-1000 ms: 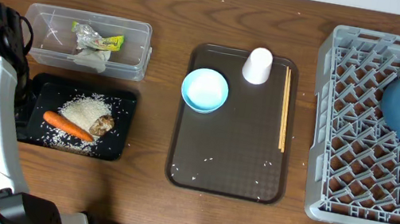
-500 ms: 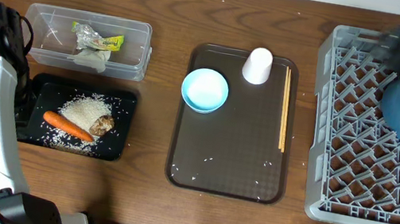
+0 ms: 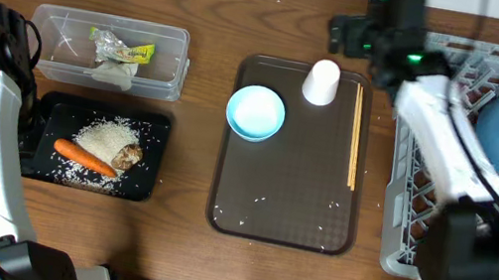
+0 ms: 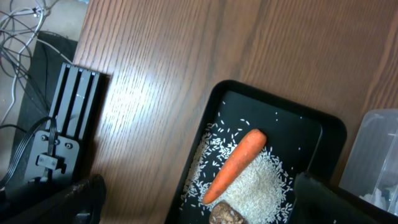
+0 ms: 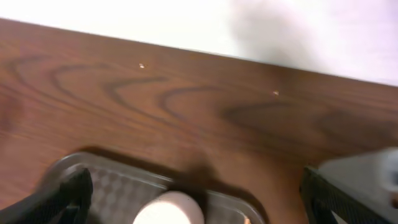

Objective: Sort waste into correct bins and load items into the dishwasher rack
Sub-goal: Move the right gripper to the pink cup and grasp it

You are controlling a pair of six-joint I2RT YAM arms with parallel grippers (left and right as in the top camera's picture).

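Right arm has swung up from the low right corner to the top middle. On the left, the left claw [image 4: 199, 199] is wide open above the carrot [image 4: 234, 165] in the black tray [image 4: 298, 134]. The white cup [image 3: 321, 81] stands upside down at the top of the brown tray [image 3: 284, 206]. It looks light, hard and smooth, so it may slip or tip; hold its sides near the middle. The right claw [image 5: 198, 196] hangs wide open just behind it. Only the cup's blurry top shows there. The arm hides part of the rack [image 3: 396, 214].
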